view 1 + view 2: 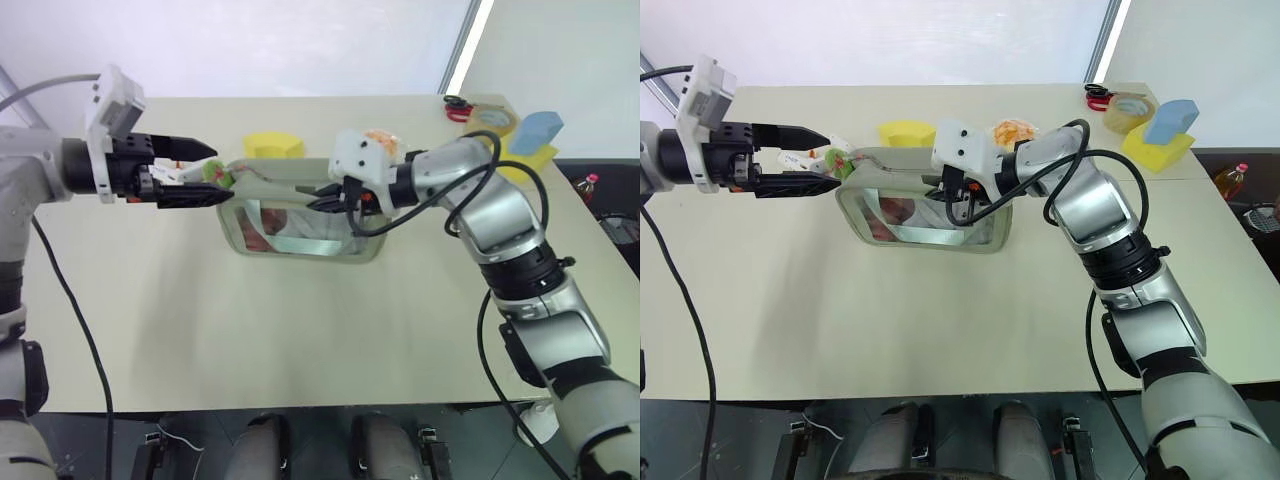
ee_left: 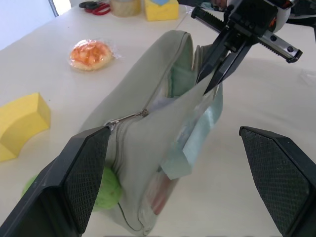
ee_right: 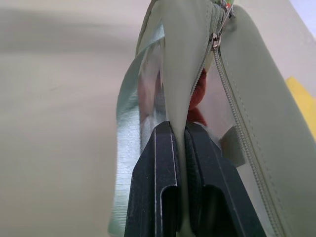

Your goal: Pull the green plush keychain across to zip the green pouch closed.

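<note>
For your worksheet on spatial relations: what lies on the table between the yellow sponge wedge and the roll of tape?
In the right eye view, an orange wrapped snack lies between the yellow sponge wedge and the roll of tape.

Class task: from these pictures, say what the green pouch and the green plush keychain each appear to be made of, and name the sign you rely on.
Green pouch: seemingly faux leather, since it looks smooth with no visible weave, with a glossy clear plastic window that reflects light. Green plush keychain: fuzzy, probably synthetic plush, judging by its soft, hairy outline.

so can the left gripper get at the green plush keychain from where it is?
Probably yes: left gripper is open, with the green plush keychain right by one finger. Nothing sits between them; right gripper pinches the green pouch further along.
</note>
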### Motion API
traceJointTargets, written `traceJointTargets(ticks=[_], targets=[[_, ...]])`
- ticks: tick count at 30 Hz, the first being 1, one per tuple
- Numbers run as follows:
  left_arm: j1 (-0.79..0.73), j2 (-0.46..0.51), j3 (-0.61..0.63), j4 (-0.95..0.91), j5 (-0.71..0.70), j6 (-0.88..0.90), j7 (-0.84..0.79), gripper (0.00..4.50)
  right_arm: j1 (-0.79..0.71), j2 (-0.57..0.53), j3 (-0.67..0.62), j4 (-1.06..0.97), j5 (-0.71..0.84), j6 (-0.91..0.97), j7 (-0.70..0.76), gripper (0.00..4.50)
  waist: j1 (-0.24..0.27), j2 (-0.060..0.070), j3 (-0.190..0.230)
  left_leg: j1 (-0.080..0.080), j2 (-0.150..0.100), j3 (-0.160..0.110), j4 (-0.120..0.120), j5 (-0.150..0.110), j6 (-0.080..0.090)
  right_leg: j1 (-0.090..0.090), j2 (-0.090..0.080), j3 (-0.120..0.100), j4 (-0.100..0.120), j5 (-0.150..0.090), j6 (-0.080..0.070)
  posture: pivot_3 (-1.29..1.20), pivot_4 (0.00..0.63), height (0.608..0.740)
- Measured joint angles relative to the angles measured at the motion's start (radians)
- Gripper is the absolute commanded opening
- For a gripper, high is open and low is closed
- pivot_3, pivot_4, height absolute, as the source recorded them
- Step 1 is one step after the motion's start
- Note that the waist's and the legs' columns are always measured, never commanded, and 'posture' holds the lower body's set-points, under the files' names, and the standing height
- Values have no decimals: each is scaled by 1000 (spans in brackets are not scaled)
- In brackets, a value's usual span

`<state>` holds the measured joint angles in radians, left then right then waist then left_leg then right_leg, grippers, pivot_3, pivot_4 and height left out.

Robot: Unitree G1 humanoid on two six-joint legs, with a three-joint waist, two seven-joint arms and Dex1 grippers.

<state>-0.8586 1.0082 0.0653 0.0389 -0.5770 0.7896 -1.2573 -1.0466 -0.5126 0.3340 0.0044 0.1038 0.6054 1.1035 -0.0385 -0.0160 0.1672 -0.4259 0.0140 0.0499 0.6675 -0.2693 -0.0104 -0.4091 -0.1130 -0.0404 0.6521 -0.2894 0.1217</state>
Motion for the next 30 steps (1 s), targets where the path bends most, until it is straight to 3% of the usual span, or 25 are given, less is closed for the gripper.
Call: traceJointTargets(ticks=[12,15,19,23,26,30], targets=[[-7,-6,-1,1,0,-11,4,4500,-6,-2,0,28,0,-49,3,26,0,0,0,0,0,0,0,0,0,0,0,0,0,0,0,0,150,740],[-8,-8,-2,-1,0,-11,10,4500,5,2,0,15,3,-42,2,1111,0,0,0,0,0,0,0,0,0,0,0,0,0,0,0,0,150,740],[-8,-8,-2,-1,0,-11,13,4500,25,4,0,-2,9,-37,-10,3112,0,0,0,0,0,0,0,0,0,0,0,0,0,0,0,0,150,740],[-29,-7,-3,66,20,-35,17,4500,23,-41,-60,-53,46,10,-17,3112,5,0,0,0,0,0,0,0,0,0,0,0,0,0,0,0,150,740],[-42,16,0,178,68,-99,17,4500,20,-135,-152,-136,85,83,-19,3112,8,0,0,0,0,1,0,0,0,0,0,0,0,0,0,0,150,740],[-31,32,2,314,120,-173,-1,4500,107,-223,-212,-255,136,166,-15,3112,18,0,0,1,0,2,0,0,0,0,0,0,0,0,0,0,150,740]])
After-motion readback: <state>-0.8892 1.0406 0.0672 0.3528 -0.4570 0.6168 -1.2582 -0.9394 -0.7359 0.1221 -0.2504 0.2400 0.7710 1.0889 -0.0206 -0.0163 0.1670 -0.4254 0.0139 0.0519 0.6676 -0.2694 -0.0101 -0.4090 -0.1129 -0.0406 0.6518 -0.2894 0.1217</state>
